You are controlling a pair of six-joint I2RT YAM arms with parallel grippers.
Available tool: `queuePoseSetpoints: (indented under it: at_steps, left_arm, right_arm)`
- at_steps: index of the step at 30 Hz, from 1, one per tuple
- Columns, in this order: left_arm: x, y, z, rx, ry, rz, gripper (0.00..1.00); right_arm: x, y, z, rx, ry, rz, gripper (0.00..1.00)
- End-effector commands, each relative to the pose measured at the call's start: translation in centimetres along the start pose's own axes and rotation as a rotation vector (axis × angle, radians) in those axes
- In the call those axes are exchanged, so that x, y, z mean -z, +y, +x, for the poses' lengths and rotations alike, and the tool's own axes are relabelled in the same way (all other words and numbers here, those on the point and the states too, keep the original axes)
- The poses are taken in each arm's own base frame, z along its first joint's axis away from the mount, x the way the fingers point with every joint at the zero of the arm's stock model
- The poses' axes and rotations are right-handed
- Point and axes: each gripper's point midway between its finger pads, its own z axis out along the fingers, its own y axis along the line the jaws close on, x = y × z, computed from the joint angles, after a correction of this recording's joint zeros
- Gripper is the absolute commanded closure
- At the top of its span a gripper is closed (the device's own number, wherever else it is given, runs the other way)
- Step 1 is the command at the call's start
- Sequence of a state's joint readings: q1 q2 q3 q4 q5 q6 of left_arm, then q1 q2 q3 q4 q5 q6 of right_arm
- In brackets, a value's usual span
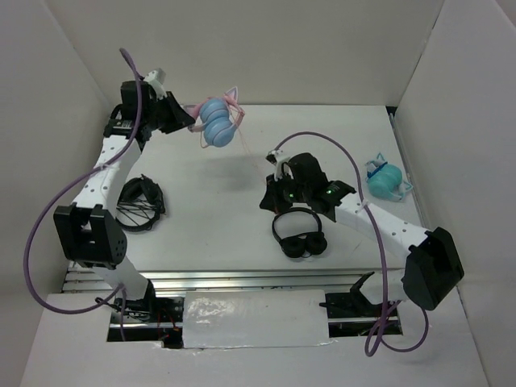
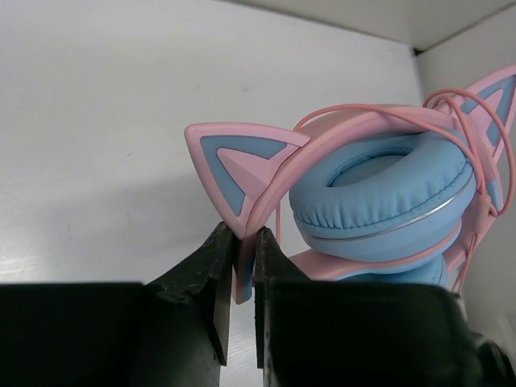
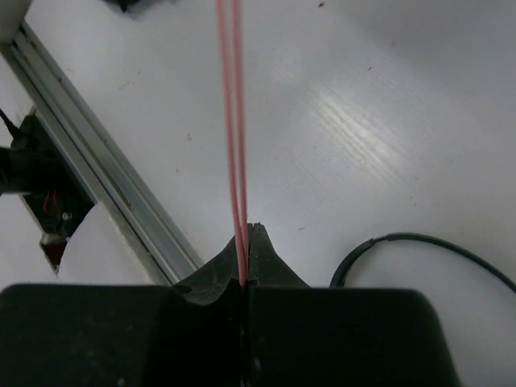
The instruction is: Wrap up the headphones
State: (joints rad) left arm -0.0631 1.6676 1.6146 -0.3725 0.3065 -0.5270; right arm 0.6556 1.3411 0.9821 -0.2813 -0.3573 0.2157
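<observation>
The headphones [image 1: 218, 121] have light-blue ear cups and a pink cat-ear headband, and hang in the air at the back left. My left gripper [image 1: 191, 121] is shut on the pink headband at a cat ear. In the left wrist view the gripper [image 2: 243, 262] pinches the ear and the cups [image 2: 379, 201] sit stacked to the right, with cable looped over them. The thin pink cable [image 1: 256, 157] runs down to my right gripper [image 1: 268, 197]. In the right wrist view the gripper [image 3: 246, 242] is shut on two taut cable strands [image 3: 236, 121].
Black headphones [image 1: 300, 238] lie just in front of the right gripper, their band showing in the right wrist view [image 3: 419, 246]. Black headphones wrapped in their cable lie at the left. Teal headphones [image 1: 385, 181] lie at the right wall. A metal rail [image 3: 105, 153] runs along the near edge.
</observation>
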Motion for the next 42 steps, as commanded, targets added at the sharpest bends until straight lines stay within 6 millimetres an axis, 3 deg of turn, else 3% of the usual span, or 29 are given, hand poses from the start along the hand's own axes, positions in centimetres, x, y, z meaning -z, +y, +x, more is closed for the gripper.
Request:
queuePoseSetpoints:
  at_steps: [1,3,6,8,10,12,13,15,16,17,19,21,25,27,28,32,35,42]
  left_arm:
    - [5.7,-9.0,-5.2,-0.152,-0.168,0.409,1.00]
    - [7.0,-10.3,-4.5,-0.255,-0.166,0.482,1.00]
    - [9.1,-12.4,-2.8,-0.371,-0.142,0.633,1.00]
    - [10.8,-14.4,-1.0,-0.489,-0.110,0.771,1.00]
    - [11.7,-15.6,-0.5,-0.560,-0.115,0.773,1.00]
    - [11.1,-16.1,1.7,-0.656,-0.089,0.713,1.00]
    - [11.5,-16.6,2.3,-0.698,-0.092,0.707,1.00]
    - [11.8,-17.5,4.5,-0.818,-0.083,0.747,1.00]
    - [12.4,-17.7,5.3,-0.847,-0.085,0.761,1.00]
    - [12.2,-17.8,6.3,-0.906,-0.079,0.757,1.00]
    - [11.4,-17.4,7.6,-0.974,-0.067,0.681,1.00]
    - [10.4,-16.9,8.9,-1.010,-0.037,0.627,1.00]
    - [7.8,-16.6,11.9,-1.094,0.052,0.518,1.00]
    - [5.7,-15.1,12.3,-1.110,0.100,0.388,1.00]
    - [5.2,-15.2,13.2,-1.124,0.125,0.368,1.00]
    - [2.1,-13.9,13.5,-1.107,0.176,0.205,1.00]
    - [-0.2,-12.3,12.5,-1.061,0.188,0.042,1.00]
    - [-1.2,-9.0,8.1,-0.815,0.097,-0.240,1.00]
  right_arm:
    - [1.8,0.0,-4.4,0.012,-0.207,-0.052,1.00]
    - [2.3,-0.9,-4.8,0.011,-0.230,-0.056,1.00]
    - [2.9,-4.2,-5.8,-0.008,-0.259,-0.035,1.00]
    - [2.8,-5.2,-6.6,0.000,-0.245,-0.049,1.00]
    - [3.4,-6.3,-8.0,0.012,-0.243,-0.039,1.00]
    - [2.8,-7.7,-8.5,0.034,-0.226,-0.032,1.00]
    - [3.6,-8.6,-10.3,0.038,-0.248,-0.004,1.00]
    - [3.1,-10.5,-10.9,0.052,-0.211,0.028,1.00]
    - [4.0,-10.8,-12.6,0.073,-0.219,0.045,1.00]
    - [3.4,-11.6,-12.7,0.086,-0.189,0.052,1.00]
    - [4.4,-12.0,-14.7,0.112,-0.173,0.092,1.00]
    - [4.7,-12.3,-15.3,0.133,-0.160,0.117,1.00]
    - [6.3,-11.7,-16.7,0.199,-0.169,0.180,1.00]
    - [6.9,-10.9,-17.1,0.234,-0.168,0.190,1.00]
    - [7.2,-10.7,-17.2,0.245,-0.167,0.206,1.00]
    - [7.5,-8.9,-16.8,0.272,-0.117,0.244,1.00]
    - [7.9,-9.9,-16.2,0.216,-0.085,0.384,1.00]
    - [7.5,-10.0,-13.4,0.014,-0.072,0.496,1.00]
